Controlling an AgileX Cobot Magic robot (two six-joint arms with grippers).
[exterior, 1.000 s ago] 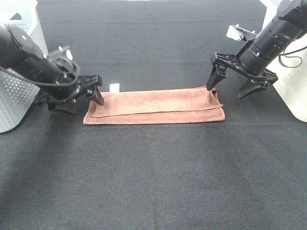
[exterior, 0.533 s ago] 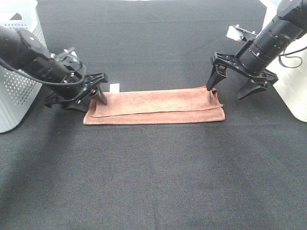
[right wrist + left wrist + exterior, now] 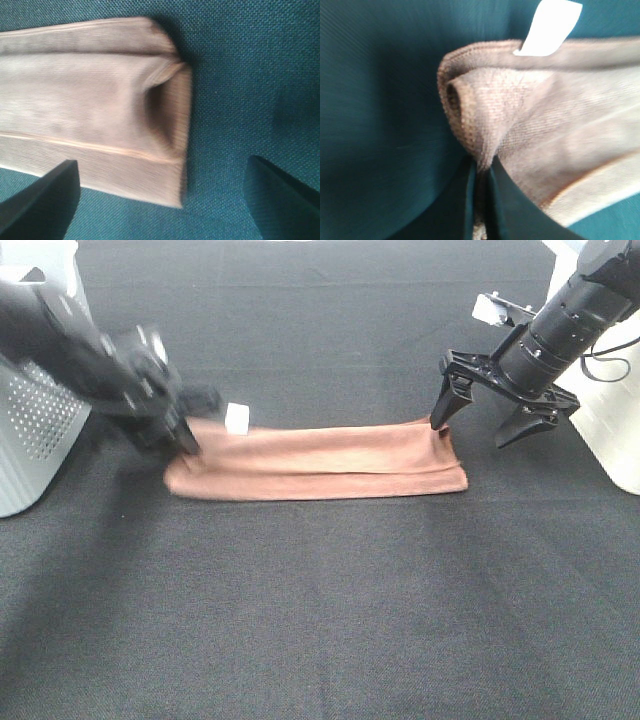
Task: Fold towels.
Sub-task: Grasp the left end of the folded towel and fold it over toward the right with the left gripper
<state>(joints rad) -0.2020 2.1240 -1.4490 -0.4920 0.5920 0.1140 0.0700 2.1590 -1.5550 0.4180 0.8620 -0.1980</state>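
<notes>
The terracotta towel lies folded into a long strip across the middle of the dark table, its white tag at the far left corner. My left gripper, blurred by motion, is shut on the strip's left end. In the left wrist view the fingers pinch a bunched fold of the towel below the tag. My right gripper is open at the strip's right end, one fingertip at the towel's far right corner. The right wrist view shows the towel's end between the spread fingers.
A white perforated basket stands at the left edge behind the left arm. A white container stands at the right edge beside the right arm. The table is covered in black cloth.
My left gripper has closed on the towel's left end and pulled it up a little; that end is now bunched and the tag raised. The right gripper has not moved.
</notes>
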